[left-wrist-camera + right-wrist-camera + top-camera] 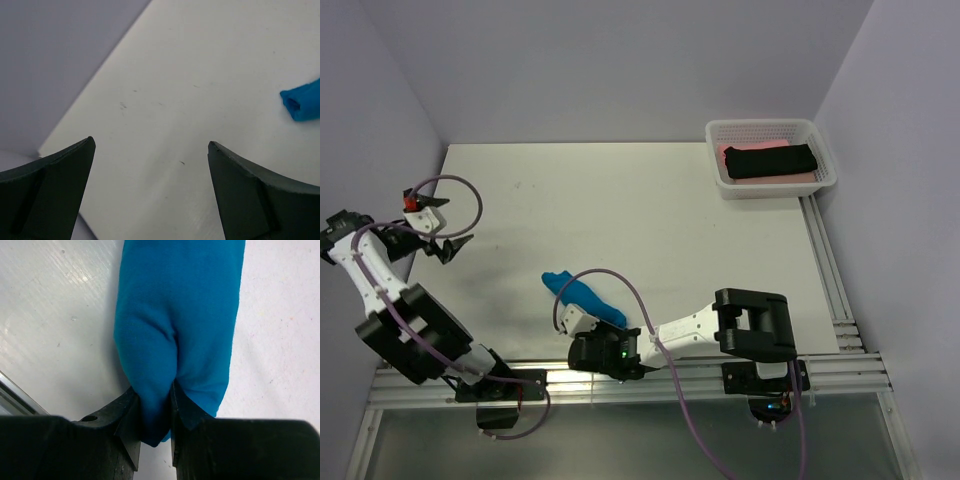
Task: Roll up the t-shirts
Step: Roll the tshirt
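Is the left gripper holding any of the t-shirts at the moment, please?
No, the left gripper stands open over the table, with nothing between its fingers, and the blue t-shirt lies off to one side.

Table: a white tabletop (640, 200) filled the middle of the overhead frame; faint dark scuff marks (122, 105) showed left of centre in the left wrist view
Back wall: a plain, pale lavender-grey wall (620, 70) ran across the top
Side walls: a left wall (370, 120) and a right wall (910, 200); same pale tone
Rails: aluminium rails (670, 375) lined the table's lower edge; more rails (830, 270) lined its right edge
Light: soft, even; a mild sheen lay on the tabletop
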### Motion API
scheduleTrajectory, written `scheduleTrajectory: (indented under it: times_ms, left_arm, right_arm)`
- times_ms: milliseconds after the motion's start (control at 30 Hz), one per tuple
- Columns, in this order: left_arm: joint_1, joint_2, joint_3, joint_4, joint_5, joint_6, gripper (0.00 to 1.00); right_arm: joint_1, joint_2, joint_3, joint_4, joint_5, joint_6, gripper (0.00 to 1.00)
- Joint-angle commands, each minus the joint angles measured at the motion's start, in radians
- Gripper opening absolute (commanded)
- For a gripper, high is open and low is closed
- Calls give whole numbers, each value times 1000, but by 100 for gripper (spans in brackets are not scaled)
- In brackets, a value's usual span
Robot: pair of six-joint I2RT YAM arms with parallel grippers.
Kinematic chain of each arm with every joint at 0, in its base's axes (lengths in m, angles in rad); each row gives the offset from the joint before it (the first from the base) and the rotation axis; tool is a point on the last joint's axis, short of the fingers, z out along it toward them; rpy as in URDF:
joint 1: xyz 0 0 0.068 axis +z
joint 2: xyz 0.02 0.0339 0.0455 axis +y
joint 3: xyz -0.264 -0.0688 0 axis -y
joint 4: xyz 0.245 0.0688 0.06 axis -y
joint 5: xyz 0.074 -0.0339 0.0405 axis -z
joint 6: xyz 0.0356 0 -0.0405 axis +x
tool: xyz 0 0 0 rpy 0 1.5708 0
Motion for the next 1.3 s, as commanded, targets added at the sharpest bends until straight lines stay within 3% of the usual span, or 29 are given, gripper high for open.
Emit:
scheduleTrajectory:
  times_ms: [0,100,133,167,200,300,333,400,467,500,567,600,633,667,767,933,1100,1167,1267]
  left_arm:
    - [57,-193,41,-82,190,-46,99]
    - [108,-324,70,-32,200,-67,100]
    - [116,-356,88,49,203,-183,99]
    - [140,-427,93,200,207,-574,99]
    - [151,-462,88,481,185,-744,100]
    - [154,-627,-4,752,140,-1019,100]
    - [153,-671,-69,941,129,-1105,100]
    - [153,-761,-134,1144,86,-1336,100]
    - [154,-759,-104,1089,71,-1264,99]
    - [153,-753,-114,1204,4,-1528,100]
    - [143,-762,-171,1489,-180,-1791,99]
    - [137,-789,-197,1538,-279,-1892,99]
    - [127,-806,-240,1579,-400,-1911,99]
    - [125,-812,-243,1573,-427,-1913,99]
    - [123,-825,-251,1563,-471,-1983,100]
    - [123,-826,-298,1711,-468,-2115,100]
    - [128,-825,-289,1857,-301,-2349,99]
    - [133,-831,-263,1893,-346,-2458,100]
    - [134,-831,-211,1783,-529,-2624,99]
  right_arm:
    - [8,49,-32,-135,-58,53,0]
    - [8,40,-39,-133,-47,55,0]
    - [8,38,-39,-135,-47,56,0]
    - [8,32,-42,-135,-44,56,0]
    - [8,29,-45,-133,-43,56,0]
    - [11,17,-52,-132,-36,61,0]
    - [11,14,-53,-132,-35,61,0]
    - [11,5,-59,-129,-30,62,0]
    - [11,-3,-62,-118,-32,62,0]
    - [11,-5,-64,-114,-33,65,0]
    - [13,-6,-68,-109,-36,68,0]
    - [14,-6,-70,-106,-38,71,0]
    - [14,-6,-73,-100,-39,75,0]
    - [14,-5,-75,-98,-39,73,0]
    - [14,-11,-73,-101,-43,73,0]
    - [13,-32,-82,-81,-43,64,0]
    - [13,-29,-78,-80,-43,73,0]
    - [13,-31,-79,-74,-47,73,0]
    - [14,-35,-85,-71,-52,70,0]
